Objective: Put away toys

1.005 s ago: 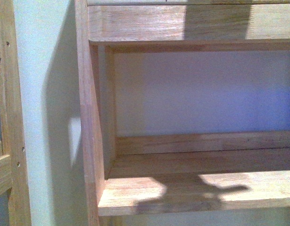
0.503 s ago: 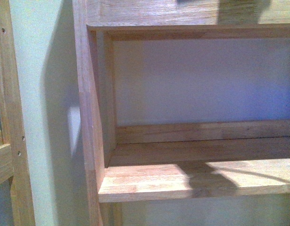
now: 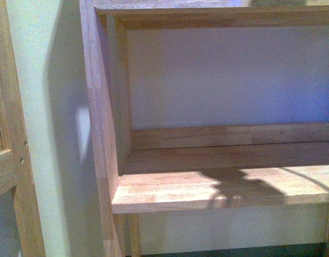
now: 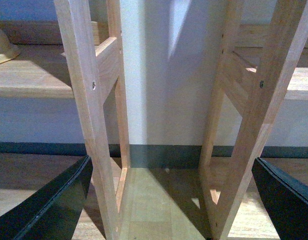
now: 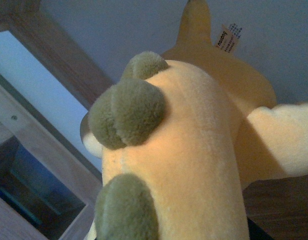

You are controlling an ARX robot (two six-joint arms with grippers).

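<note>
- One wooden shelf (image 3: 207,187) faces you in the front view; its board shows only sunlight and shadow.
- Left gripper (image 4: 169,200): fingers (image 4: 48,205) spread apart, nothing between them, facing two wooden frames (image 4: 93,100).
- Right wrist view: orange-yellow plush toy (image 5: 194,165) fills it, close against the camera; you cannot tell the right jaws' state.

One small white sewn-in tag (image 5: 228,38) is seen on the orange-yellow plush toy (image 5: 194,165) in the right wrist view, printed with slanted dark lettering too small to be read. No writing is found on the wooden shelf (image 3: 207,190).
</note>
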